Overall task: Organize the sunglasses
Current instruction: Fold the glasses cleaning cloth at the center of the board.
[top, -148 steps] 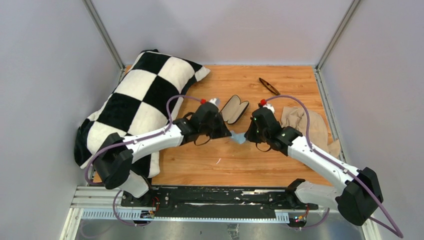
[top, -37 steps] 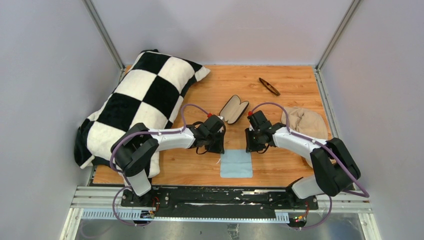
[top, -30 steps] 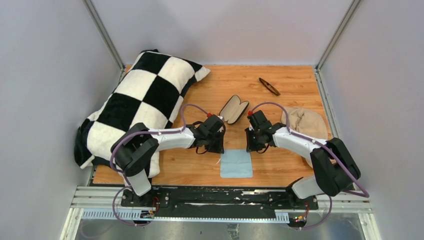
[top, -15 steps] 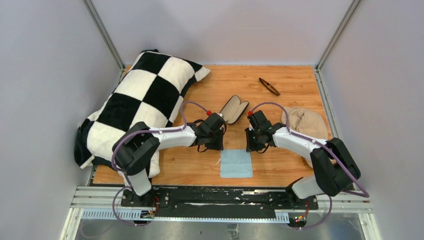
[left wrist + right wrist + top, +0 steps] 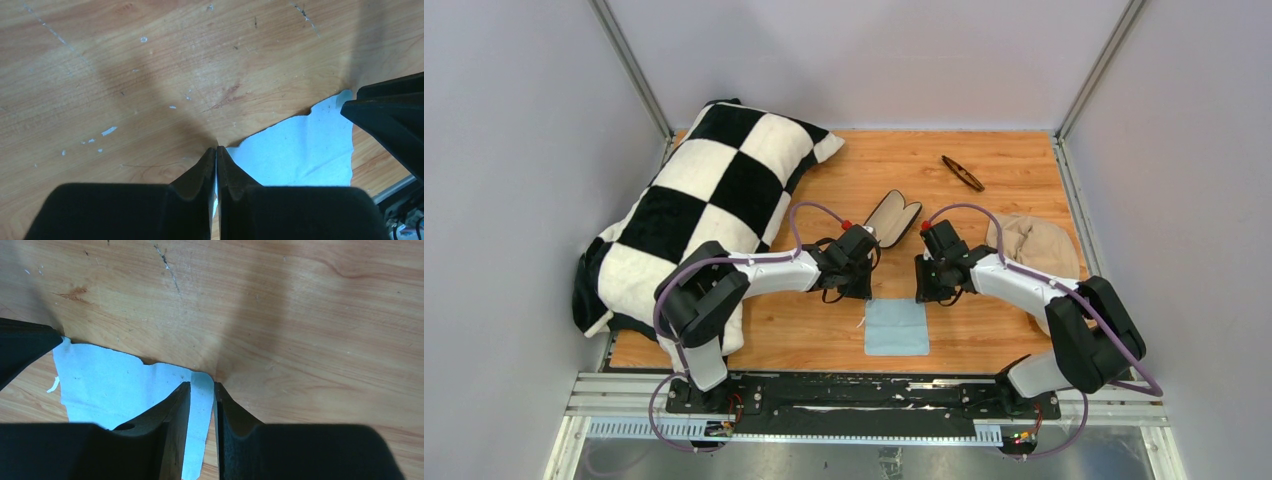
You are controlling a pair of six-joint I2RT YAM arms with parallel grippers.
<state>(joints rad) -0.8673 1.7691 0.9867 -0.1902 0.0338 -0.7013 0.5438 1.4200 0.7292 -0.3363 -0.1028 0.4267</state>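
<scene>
The overhead view is the only one that catches the sunglasses (image 5: 962, 172): folded, lying on the table (image 5: 804, 335) well beyond the blue cloth (image 5: 897, 327), off to its far right, past the open case (image 5: 893, 217). The wrist cams only get the cloth's far corners. The left gripper (image 5: 216, 150) has its fingers pressed together right at one corner (can't tell if any fabric is caught). The right gripper (image 5: 201, 386) has a narrow gap with the other corner showing through. A checkered pillow (image 5: 704, 210) sits well left of the cloth.
</scene>
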